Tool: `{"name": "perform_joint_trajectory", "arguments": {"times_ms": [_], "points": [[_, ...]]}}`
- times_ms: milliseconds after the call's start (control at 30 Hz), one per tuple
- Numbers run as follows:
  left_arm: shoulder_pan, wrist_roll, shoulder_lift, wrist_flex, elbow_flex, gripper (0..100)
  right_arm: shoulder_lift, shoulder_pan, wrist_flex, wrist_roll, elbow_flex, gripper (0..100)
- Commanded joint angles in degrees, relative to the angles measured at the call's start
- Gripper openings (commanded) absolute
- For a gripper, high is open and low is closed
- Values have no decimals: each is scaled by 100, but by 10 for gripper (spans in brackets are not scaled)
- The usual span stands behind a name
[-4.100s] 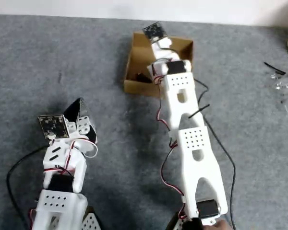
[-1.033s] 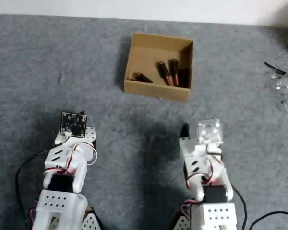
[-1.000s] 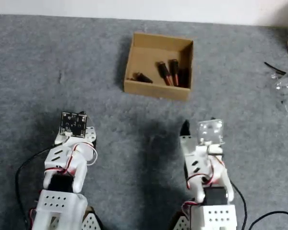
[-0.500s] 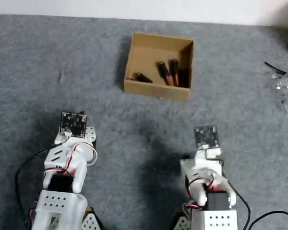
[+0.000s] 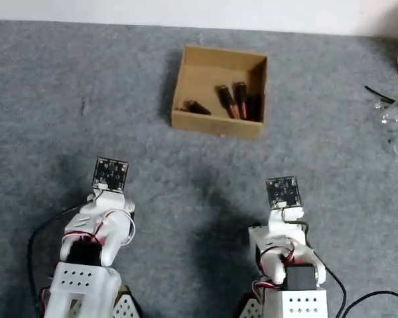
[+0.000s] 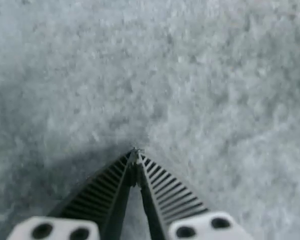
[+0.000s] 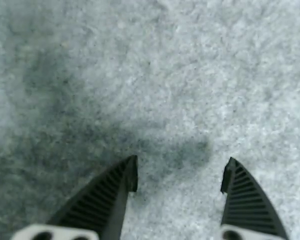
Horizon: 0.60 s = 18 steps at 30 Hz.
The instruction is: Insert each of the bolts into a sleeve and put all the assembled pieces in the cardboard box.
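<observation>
Several assembled pieces (image 5: 229, 101) lie inside the cardboard box (image 5: 215, 125), well apart from both my arms. My left end effector (image 6: 136, 155) is clenched with nothing between its tips, and my right end effector (image 7: 180, 175) is released; both aim down at the grey tabletop (image 5: 331, 152). The risks I see are calling the job finished while a bolt sits half-seated, or snagging my fingertips on that fuzzy surface.
</observation>
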Motion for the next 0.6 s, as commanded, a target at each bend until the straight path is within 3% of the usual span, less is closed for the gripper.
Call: {"name": "perform_joint_trajectory", "arguments": {"times_ms": [0, 267, 467, 567], "points": [[75, -26, -110, 695, -523, 6, -84, 66, 40, 9, 752, 245], [40, -9, -673, 765, -347, 6, -84, 66, 40, 9, 752, 245], [75, -35, -2501, 1723, 75, 8, -84, 66, 40, 9, 752, 245], [75, -35, -2501, 1873, 84, 10, -84, 66, 40, 9, 752, 245]]}}
